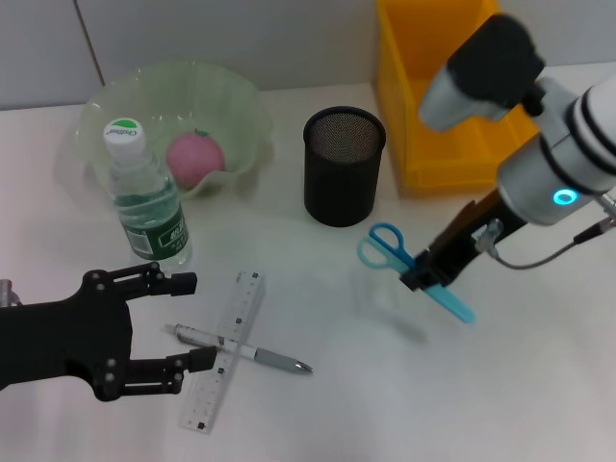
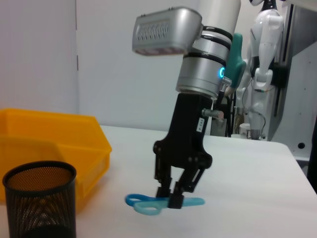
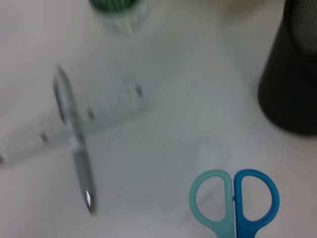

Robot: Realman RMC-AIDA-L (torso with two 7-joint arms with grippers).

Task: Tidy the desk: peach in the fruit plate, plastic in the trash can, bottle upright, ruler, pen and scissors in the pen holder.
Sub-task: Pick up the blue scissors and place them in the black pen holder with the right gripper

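Note:
My right gripper (image 1: 430, 277) is shut on the blue scissors (image 1: 390, 245) and holds them just above the table, right of the black mesh pen holder (image 1: 345, 168). The left wrist view shows this gripper (image 2: 173, 196) pinching the scissors (image 2: 143, 204). My left gripper (image 1: 197, 320) is open at the lower left, beside the silver pen (image 1: 260, 356), which lies across the clear ruler (image 1: 245, 298). The water bottle (image 1: 144, 197) stands upright. The pink peach (image 1: 195, 157) lies in the green fruit plate (image 1: 241, 96). Plastic is in view.
A yellow bin (image 1: 423, 96) stands at the back right, behind the pen holder. The right wrist view shows the scissors' handles (image 3: 233, 196), the pen (image 3: 74, 144), the ruler (image 3: 109, 106) and the holder's side (image 3: 292, 74). Another robot stands beyond the table.

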